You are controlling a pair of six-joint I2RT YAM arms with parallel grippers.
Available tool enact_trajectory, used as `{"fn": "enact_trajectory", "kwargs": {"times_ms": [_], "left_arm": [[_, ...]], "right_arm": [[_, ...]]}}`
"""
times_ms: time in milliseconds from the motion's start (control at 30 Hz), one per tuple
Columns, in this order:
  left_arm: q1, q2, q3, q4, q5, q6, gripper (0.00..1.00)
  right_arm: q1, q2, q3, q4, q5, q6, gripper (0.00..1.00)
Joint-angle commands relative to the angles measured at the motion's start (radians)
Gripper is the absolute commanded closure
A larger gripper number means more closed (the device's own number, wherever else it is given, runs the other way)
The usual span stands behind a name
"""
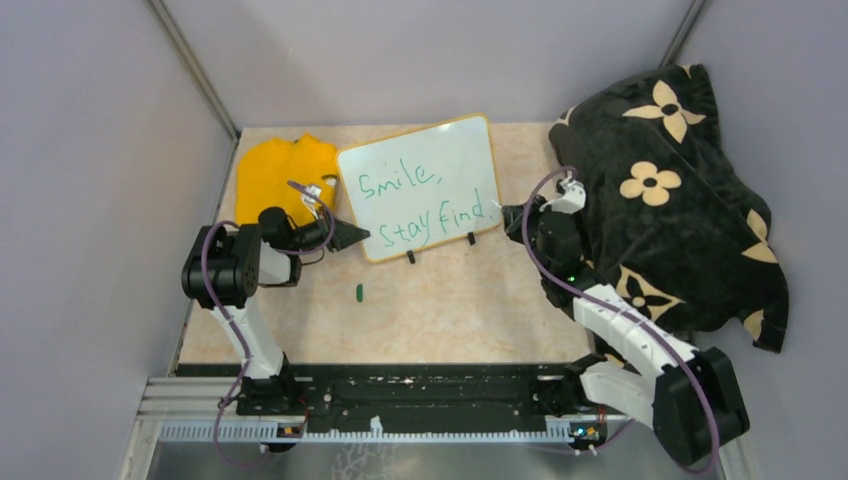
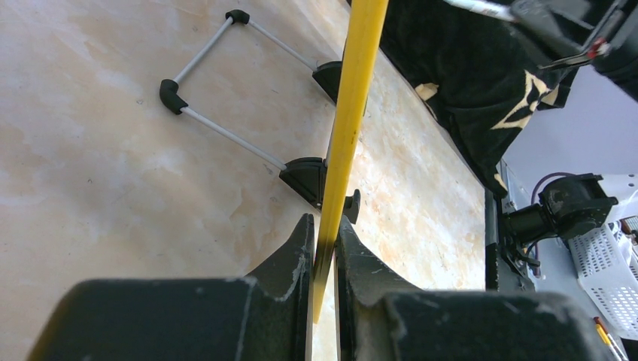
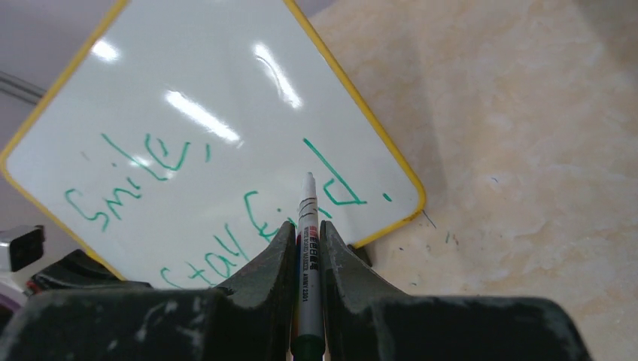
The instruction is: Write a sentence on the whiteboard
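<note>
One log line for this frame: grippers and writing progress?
left gripper: shut on whiteboard edge | right gripper: shut on marker, tip by last word | sentence: "Smile, Stay find." written

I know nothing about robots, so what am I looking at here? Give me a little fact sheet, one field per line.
Board: whiteboard propped up on black feet on the table
Writing: green sentence, "Smile, Stay find."
Left gripper: shut on the whiteboard's yellow edge
Right gripper: shut on a marker, tip near the last word; contact unclear
Loose item: small green object in front of the whiteboard
Nearby: yellow cloth on the left, black flowered blanket on the right
</note>
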Motion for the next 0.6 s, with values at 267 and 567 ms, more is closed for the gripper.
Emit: {"fn": "enact_trajectory", "kwargs": {"times_ms": [267, 567], "left_arm": [[0.002, 0.03, -0.017, 0.017, -0.009, -0.041, 0.63], [0.003, 0.023, -0.031, 0.061, -0.006, -0.063, 0.22]], "right_arm": [[-0.007, -0.233, 0.029, -0.159, -0.129, -0.038, 1.0], [-0.007, -0.305, 0.028, -0.239, -0.144, -0.073, 1.0]]}}
